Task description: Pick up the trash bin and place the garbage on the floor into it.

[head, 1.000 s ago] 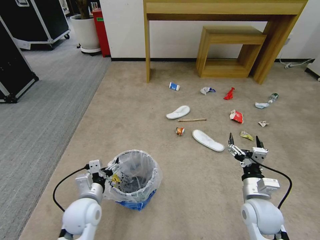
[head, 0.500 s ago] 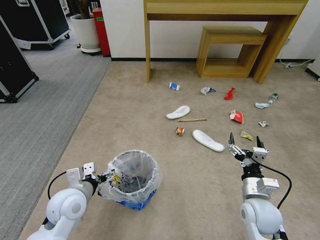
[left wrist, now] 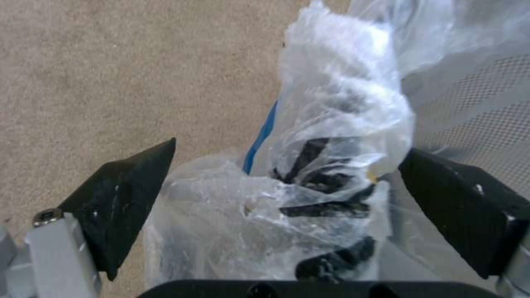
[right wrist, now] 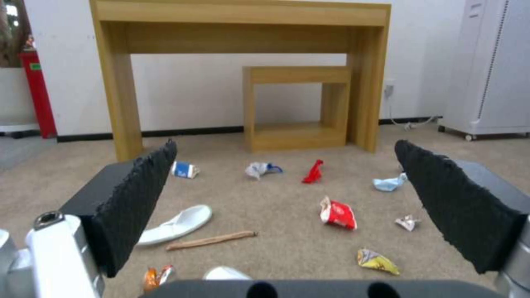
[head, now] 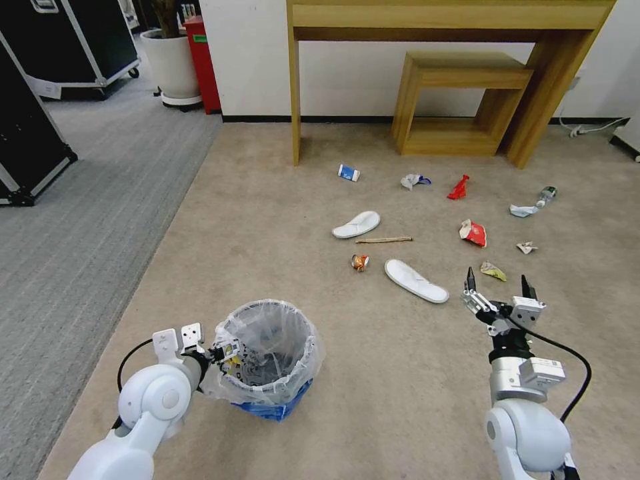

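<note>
The trash bin point(head: 270, 363), blue with a crinkled clear bag over its rim, stands on the beige carpet near me. My left gripper point(head: 223, 348) is at its left rim, open, its fingers point(left wrist: 127, 194) straddling the bag-covered rim point(left wrist: 331, 136). The garbage lies farther out: two white slippers point(head: 357, 225) point(head: 416, 281), a wooden stick point(head: 383, 240), a crushed can point(head: 360, 262), a red wrapper point(head: 473, 233) and a small bottle point(head: 545, 196). My right gripper point(head: 499, 290) hovers open and empty to the right of the nearer slipper, close to a yellow wrapper point(head: 493, 271).
A tall wooden table point(head: 453, 20) and a lower wooden stand point(head: 460, 100) line the far wall. More litter lies before them: a blue-white carton point(head: 349, 173), crumpled paper point(head: 413, 180), a red scrap point(head: 459, 188). Black cases point(head: 27, 133) and a plant pot point(head: 170, 63) stand on the left.
My left arm swung low and out to the left, its gripper staying at the bin's left rim. The right gripper shifted slightly right and nearer. Bin and litter stayed put.
</note>
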You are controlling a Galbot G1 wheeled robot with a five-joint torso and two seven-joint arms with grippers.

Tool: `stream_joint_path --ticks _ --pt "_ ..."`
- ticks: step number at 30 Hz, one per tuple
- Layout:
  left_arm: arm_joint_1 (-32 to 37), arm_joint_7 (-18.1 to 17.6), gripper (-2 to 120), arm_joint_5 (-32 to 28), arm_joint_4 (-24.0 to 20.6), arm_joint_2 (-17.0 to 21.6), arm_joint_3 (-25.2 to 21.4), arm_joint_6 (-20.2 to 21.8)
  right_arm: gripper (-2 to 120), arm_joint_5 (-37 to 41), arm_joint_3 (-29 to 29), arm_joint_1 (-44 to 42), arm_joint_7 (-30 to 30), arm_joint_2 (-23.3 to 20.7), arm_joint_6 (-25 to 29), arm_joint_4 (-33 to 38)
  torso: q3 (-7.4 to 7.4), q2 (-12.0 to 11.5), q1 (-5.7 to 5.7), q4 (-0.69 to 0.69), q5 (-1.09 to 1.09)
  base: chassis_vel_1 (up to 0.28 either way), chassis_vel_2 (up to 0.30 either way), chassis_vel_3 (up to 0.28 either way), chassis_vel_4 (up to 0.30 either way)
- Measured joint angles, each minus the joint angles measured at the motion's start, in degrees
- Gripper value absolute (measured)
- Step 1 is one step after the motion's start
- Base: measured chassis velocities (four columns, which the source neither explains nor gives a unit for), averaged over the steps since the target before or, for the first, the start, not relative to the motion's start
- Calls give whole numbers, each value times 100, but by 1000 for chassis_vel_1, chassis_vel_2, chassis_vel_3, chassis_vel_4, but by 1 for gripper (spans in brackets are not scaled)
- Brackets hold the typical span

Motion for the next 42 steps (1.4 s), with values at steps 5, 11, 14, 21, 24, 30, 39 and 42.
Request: stream_joint_path --ticks 5,11,14,21,24,30,39,42 --pt "-29 -136 97 -110 50 55 83 -10 100 -55 -29 5 -1 48 1 -32 0 0 0 0 0 0 0 0 0" --pt "-26 -301 91 -221 59 96 192 -20 100 -66 -21 0 -2 48 3 -32 -1 0 0 0 1 0 0 0 0" --pt "-30 -339 80 -218 83 93 220 -49 100 -66 -18 3 -2 44 3 -32 -1 0 0 1 3 0 0 0 0" --pt "-22 -376 57 -227 107 91 241 -55 100 -88 -38 21 -2 45 7 -72 -1 2 -1 1 3 0 0 0 0" --pt "-12 -385 49 -228 115 93 246 -56 100 -98 -46 29 -4 45 9 -85 -2 2 -1 1 3 0 0 0 0" --pt "48 -380 23 -213 116 94 308 -62 100 -102 -51 40 -4 34 6 -98 -3 3 -2 0 4 0 0 0 0" --pt "93 -300 0 -86 121 56 385 -64 100 -100 -49 -1 2 7 5 -98 -2 4 -2 1 5 0 0 0 0" --pt "92 -285 0 -77 122 41 402 -63 100 -99 -47 -19 19 2 -13 -68 -2 4 -2 1 4 0 0 0 0"
